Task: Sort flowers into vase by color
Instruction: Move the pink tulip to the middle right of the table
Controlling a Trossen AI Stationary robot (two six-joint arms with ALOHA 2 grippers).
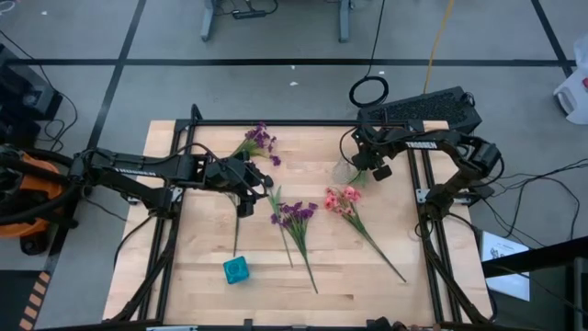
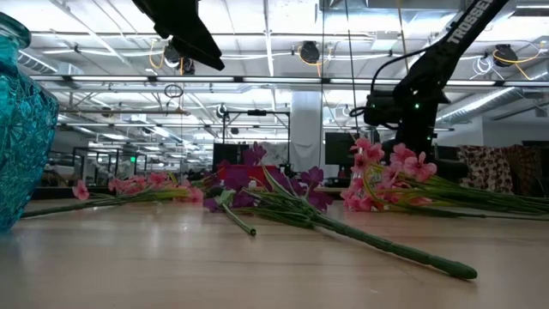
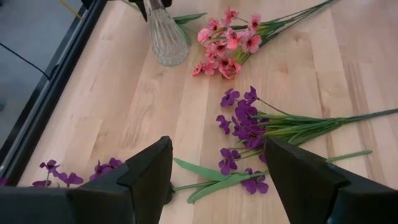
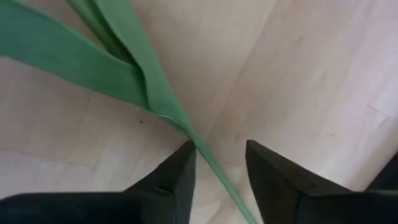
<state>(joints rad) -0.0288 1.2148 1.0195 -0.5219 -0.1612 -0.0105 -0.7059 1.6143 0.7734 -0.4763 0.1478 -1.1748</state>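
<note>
So, flowers are all flat on the table [image 1: 202, 276]; none is in a vase yet.

- Centre purple spray [image 1: 294, 213]: blossoms mid-table, with its stems fanning toward the edge where the teal vase [image 1: 236, 269] stands and drifting a little to the right arm's side.
- Pink spray [image 1: 342, 200]: just beside the purple one on the right arm's side. Its long axis is diagonal, heads inward, and the stem tip points to the right corner of that same edge.
- Second purple spray [image 1: 259, 140]: well apart near the opposite edge, with its heads toward that edge.
- Loose green stem [image 1: 236, 234]: runs from under the left hand down toward the teal vase (I can't make out a bloom on it).

The sprays lie spread out with their stems free. My read is that this keeps each colour separable and gives a clean pinch on the stem rather than the heads.

Left hand [image 3: 217, 149] hovers over the table between the two purple sprays with its fingers wide apart and nothing in them. It looks lined up for a purple pick.

Right hand [image 4: 221, 155] is low by the clear vase [image 3: 166, 37]. Its fingers are apart and straddle a thin leafy stem [image 4: 168, 106] without clamping it (I can't tell which flower that stem belongs to). The stem runs lengthwise through the gap, so I'd close without rotating.
</note>
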